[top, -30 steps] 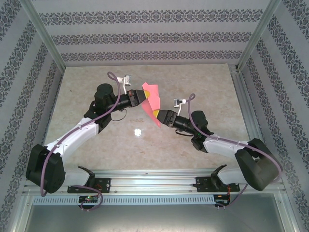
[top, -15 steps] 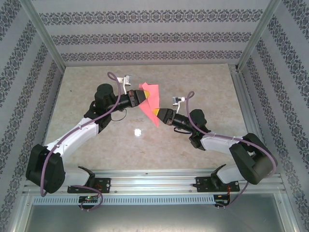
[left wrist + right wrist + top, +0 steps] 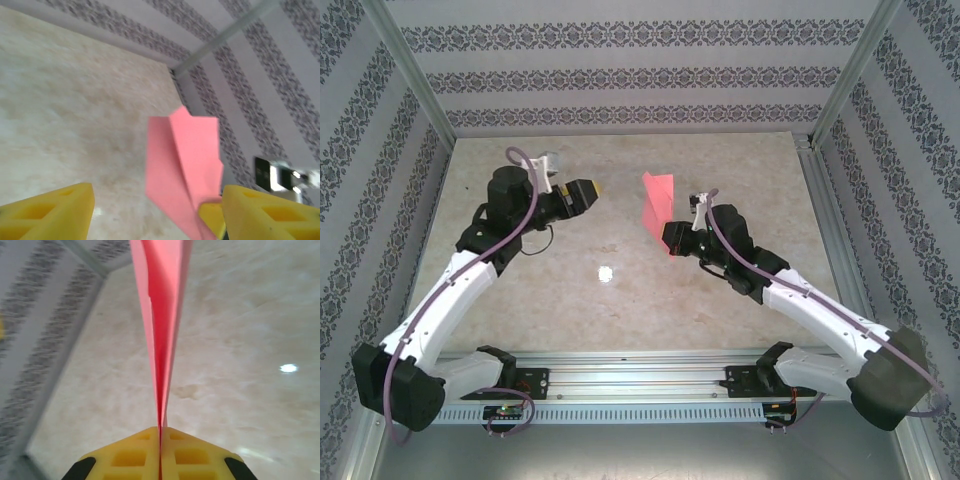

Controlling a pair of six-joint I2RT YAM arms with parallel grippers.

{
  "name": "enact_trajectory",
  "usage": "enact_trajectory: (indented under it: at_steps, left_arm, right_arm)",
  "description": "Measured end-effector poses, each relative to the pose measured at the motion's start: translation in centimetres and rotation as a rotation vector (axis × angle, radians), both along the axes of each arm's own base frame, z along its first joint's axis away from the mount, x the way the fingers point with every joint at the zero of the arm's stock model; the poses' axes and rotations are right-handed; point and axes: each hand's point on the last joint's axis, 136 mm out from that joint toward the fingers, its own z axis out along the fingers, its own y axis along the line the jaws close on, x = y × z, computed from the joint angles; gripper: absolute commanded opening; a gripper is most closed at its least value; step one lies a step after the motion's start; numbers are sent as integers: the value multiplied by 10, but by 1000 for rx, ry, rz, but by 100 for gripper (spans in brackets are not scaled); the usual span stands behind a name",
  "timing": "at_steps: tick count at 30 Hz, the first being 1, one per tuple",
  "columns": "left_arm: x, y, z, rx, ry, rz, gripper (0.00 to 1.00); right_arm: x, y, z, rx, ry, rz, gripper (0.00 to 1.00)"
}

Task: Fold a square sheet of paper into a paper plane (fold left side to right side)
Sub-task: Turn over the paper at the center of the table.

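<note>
Jaws of the right gripper [image 3: 160,434] clamp the folded pink-red paper plane [image 3: 159,315], edge-on there. From the left wrist we see its broad face, tip cut off, past the parted jaws of the left gripper [image 3: 157,212].

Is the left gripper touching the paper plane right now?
Apart. The top external view shows bare table between the left gripper and the paper plane, which is pinched in the right gripper.
</note>
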Motion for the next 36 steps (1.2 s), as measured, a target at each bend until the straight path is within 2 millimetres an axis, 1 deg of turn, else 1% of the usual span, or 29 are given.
enact_trajectory:
  at_steps: [2, 3, 4, 6, 9, 11, 13, 16, 18, 21, 24, 27, 30, 32, 33, 34, 35, 36]
  left_arm:
    - [5, 34, 0, 32, 24, 114, 70]
    - [7, 48, -5, 45, 47, 162, 70]
    - [8, 61, -14, 60, 78, 206, 70]
    - [8, 77, -35, 85, 143, 259, 70]
    - [3, 87, -70, 121, 248, 286, 70]
    - [-1, 88, -86, 139, 300, 289, 70]
    - [-4, 90, -95, 150, 328, 292, 71]
    - [-5, 90, -97, 153, 335, 293, 71]
    - [-5, 90, -98, 153, 337, 293, 71]
    - [-6, 90, -102, 155, 345, 291, 71]
    - [-8, 90, -107, 157, 357, 288, 72]
    - [-8, 89, -110, 161, 364, 283, 72]
    - [-8, 89, -111, 172, 361, 275, 72]
    - [-9, 88, -111, 179, 356, 262, 72]
    - [-9, 87, -111, 181, 353, 253, 71]
    - [-10, 85, -111, 181, 350, 237, 70]
    - [-11, 83, -111, 179, 350, 223, 69]
    - [-12, 81, -112, 174, 350, 207, 68]
  right_arm:
    - [0, -13, -1, -179, -13, -70, 8]
    - [-2, -20, -6, -292, -9, -101, 8]
    - [-4, -25, -13, -406, -1, -123, 9]
    - [-6, -32, -31, -630, 16, -152, 8]
    - [-7, -33, -58, -965, 31, -154, 8]
    - [-6, -29, -74, -1150, 28, -134, 8]
    - [-5, -20, -90, -1301, 19, -106, 7]
    - [-4, -9, -111, -1435, 16, -59, 8]
    - [-4, -2, -126, -1484, 25, -27, 9]
    - [-3, 5, -144, -1542, 41, 19, 20]
    - [-4, 9, -161, -1569, 70, 67, 36]
    - [-10, 16, -173, -1542, 119, 135, 55]
    - [-24, 35, -178, -1446, 146, 226, 70]
    - [-39, 53, -171, -1328, 149, 299, 76]
    - [-47, 60, -163, -1261, 144, 328, 78]
    - [-54, 65, -151, -1190, 133, 346, 81]
    - [-61, 69, -135, -1110, 116, 358, 83]
    - [-65, 69, -120, -1047, 99, 361, 84]
